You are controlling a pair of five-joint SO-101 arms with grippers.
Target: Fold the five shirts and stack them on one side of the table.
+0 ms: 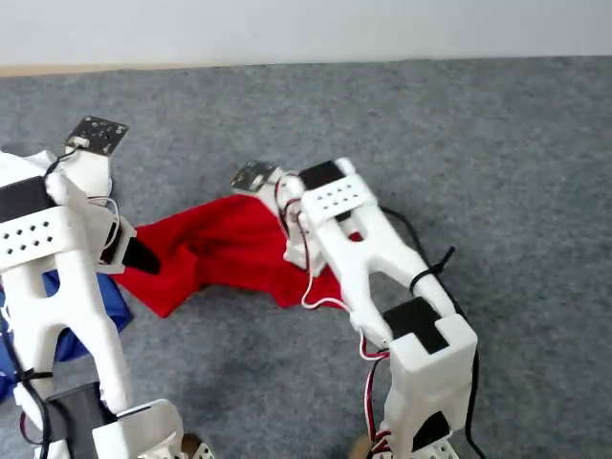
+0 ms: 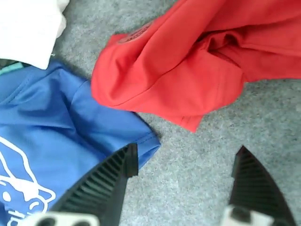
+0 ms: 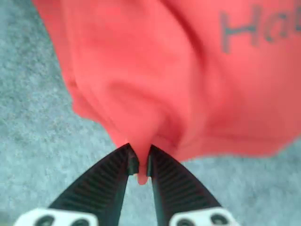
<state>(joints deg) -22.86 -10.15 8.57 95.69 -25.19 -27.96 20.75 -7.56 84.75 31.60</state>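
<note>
The right gripper (image 3: 139, 162) is clenched on a thin fold at the edge of the red shirt (image 1: 229, 251), on the shirt's 3 o'clock side as I look down. The left gripper (image 2: 187, 157) hangs released above the table (image 1: 478, 143) at the shirt's 9 o'clock end and grasps nothing. The red shirt lies crumpled mid-table. I judge the step is to spread it flat. The left gripper should take the near corner low, then the 2 arms should pull apart slowly, because the right pinch is small and may slip. The blue shirt (image 2: 56, 141) lies at 8 o'clock, just beside the red one, with a white cloth (image 2: 28, 28) near it. All rest on the table, the white cloth partly on top of the blue shirt.
</note>
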